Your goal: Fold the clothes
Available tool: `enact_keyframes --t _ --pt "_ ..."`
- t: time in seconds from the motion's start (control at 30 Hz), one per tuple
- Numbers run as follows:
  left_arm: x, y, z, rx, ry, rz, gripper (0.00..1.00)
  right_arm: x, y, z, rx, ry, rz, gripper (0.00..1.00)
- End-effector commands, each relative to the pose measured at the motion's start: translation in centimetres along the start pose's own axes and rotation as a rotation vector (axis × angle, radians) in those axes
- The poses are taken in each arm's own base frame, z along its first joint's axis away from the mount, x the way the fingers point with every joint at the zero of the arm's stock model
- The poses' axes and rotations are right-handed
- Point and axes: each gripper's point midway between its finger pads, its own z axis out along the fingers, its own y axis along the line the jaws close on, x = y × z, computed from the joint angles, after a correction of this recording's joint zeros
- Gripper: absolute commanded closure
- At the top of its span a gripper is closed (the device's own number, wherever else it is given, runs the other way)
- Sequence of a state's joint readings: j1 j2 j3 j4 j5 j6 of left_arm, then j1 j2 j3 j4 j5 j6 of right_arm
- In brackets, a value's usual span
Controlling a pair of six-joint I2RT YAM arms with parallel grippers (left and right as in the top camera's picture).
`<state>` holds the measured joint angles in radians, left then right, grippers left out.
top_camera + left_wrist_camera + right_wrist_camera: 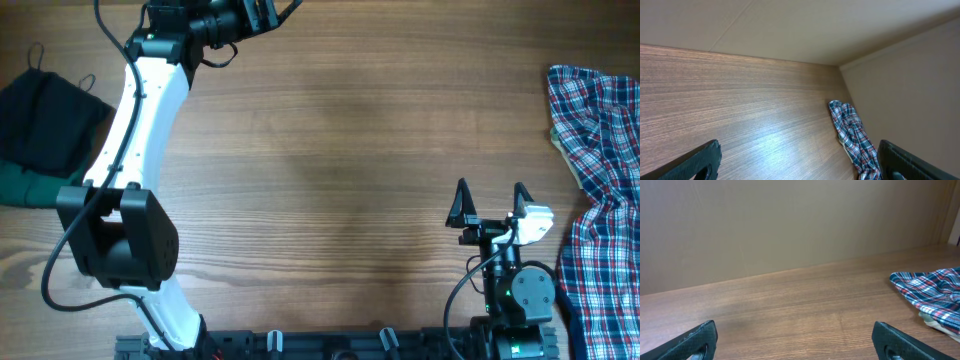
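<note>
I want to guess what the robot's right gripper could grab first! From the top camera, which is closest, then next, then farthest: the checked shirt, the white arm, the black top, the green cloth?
From the right gripper, seen from above:
1. Checked shirt, at the right edge, close beside it.
2. White arm, left of the middle.
3. Black top and green cloth, far left edge: too close to call.

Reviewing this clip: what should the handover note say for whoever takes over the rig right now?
Left gripper: open, empty, raised near the far edge of the table.
Right gripper: open, empty, at the near edge, close to the plaid shirt but not touching it.
Plaid shirt: crumpled along the right edge.
Black and dark green clothes: folded and stacked at the left edge.
Done: the black and green clothes look folded.
Left: folding the plaid shirt.
</note>
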<state>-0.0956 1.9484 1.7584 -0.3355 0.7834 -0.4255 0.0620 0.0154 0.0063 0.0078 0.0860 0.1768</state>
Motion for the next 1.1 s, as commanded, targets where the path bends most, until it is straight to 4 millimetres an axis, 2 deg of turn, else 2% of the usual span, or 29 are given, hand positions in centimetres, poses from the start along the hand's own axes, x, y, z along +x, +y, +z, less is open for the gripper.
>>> enact_keyframes --t 0.0,0.27,0.33,0.4,0.43,0.5,0.53,0.57,0.6,0.67,0.77,0.8,0.83,0.93,1.0,1.07 --pt "0.1 -0.1 0.0 0.008 0.004 -0.005 0.0 -0.3 0.4 -0.1 -0.023 -0.012 -0.016 0.0" --pt "0.1 -0.1 0.0 0.008 0.004 -0.005 0.0 -0.3 0.4 -0.1 -0.023 -0.012 -0.016 0.0" --pt "0.9 0.1 0.0 -0.005 0.032 -0.033 0.0 -0.3 0.4 -0.1 -0.023 -0.012 -0.016 0.0" --pt "2.6 -0.8 -1.8 -0.042 0.092 -0.105 0.0 -0.3 0.4 -0.1 -0.023 -0.012 -0.016 0.0" --pt "2.5 -0.9 -3.2 -0.088 0.079 -0.112 0.0 -0.3 0.4 -0.1 -0.023 -0.012 -0.016 0.0" --pt "3.8 0.1 -6.1 -0.247 0.091 -0.183 0.0 -0.3 0.4 -0.1 -0.023 -0.012 -0.016 0.0" --pt "5.1 1.0 -7.9 -0.363 0.109 -0.222 0.0 -0.3 0.4 -0.1 -0.023 -0.012 -0.016 0.0" --pt "7.4 2.4 -11.4 -0.577 0.136 -0.261 0.0 -0.3 0.4 -0.1 -0.023 -0.012 -0.016 0.0" --pt "8.2 2.5 -13.2 -0.658 0.141 -0.263 0.0 -0.3 0.4 -0.1 -0.023 -0.012 -0.016 0.0" --pt "8.5 1.7 -15.3 -0.711 0.124 -0.252 0.0 -0.3 0.4 -0.1 -0.023 -0.012 -0.016 0.0" --pt "8.0 -0.7 -17.2 -0.687 0.067 -0.217 0.0 -0.3 0.4 -0.1 -0.023 -0.012 -0.016 0.0" --pt "7.9 -1.8 -18.4 -0.678 0.032 -0.196 0.0 -0.3 0.4 -0.1 -0.023 -0.012 -0.016 0.0" --pt "8.1 -2.2 -19.4 -0.696 0.007 -0.183 0.0 -0.3 0.4 -0.1 -0.023 -0.012 -0.016 0.0" --pt "10.2 -2.5 -22.0 -0.732 -0.05 -0.154 0.0 -0.3 0.4 -0.1 -0.023 -0.012 -0.016 0.0" --pt "12.2 -2.0 -22.5 -0.715 -0.098 -0.134 0.0 -0.3 0.4 -0.1 -0.023 -0.012 -0.016 0.0" --pt "14.4 -0.4 -22.2 -0.69 -0.148 -0.106 0.0 -0.3 0.4 -0.1 -0.023 -0.012 -0.016 0.0"
